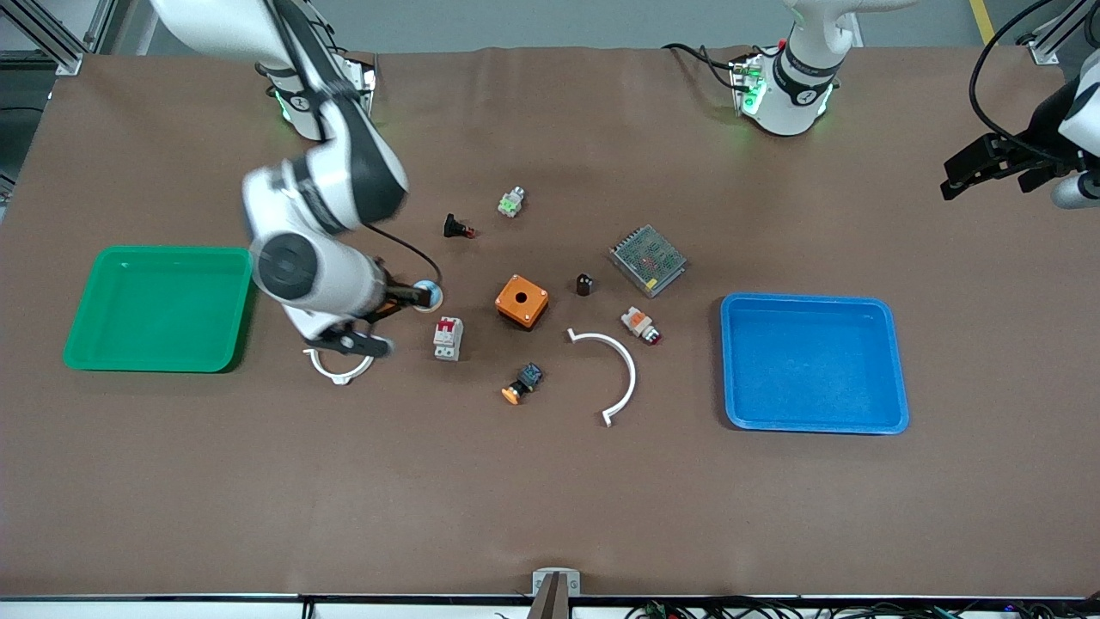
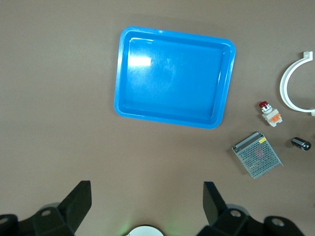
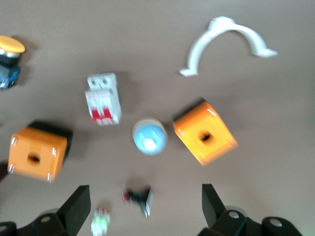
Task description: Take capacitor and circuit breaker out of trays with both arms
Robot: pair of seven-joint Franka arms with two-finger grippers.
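Front view: both trays, green (image 1: 159,308) and blue (image 1: 813,361), lie empty. The circuit breaker (image 1: 448,338) and capacitor (image 1: 584,284) sit on the table beside the orange box (image 1: 522,301), so the task looks done.

Left wrist view: the left gripper (image 2: 146,205) hangs spread and empty, capacitor (image 2: 300,143) well apart.

Right wrist view: the right gripper (image 3: 145,212) is released; the breaker (image 3: 103,99) lies outside its jaws.

White arms (image 1: 326,198) with black joints, green-lit bases, black pincers (image 2: 145,201)

Circuit breaker (image 1: 448,338) and capacitor (image 1: 584,284) lie on the table between green tray (image 1: 159,258) and blue tray (image 1: 812,303).
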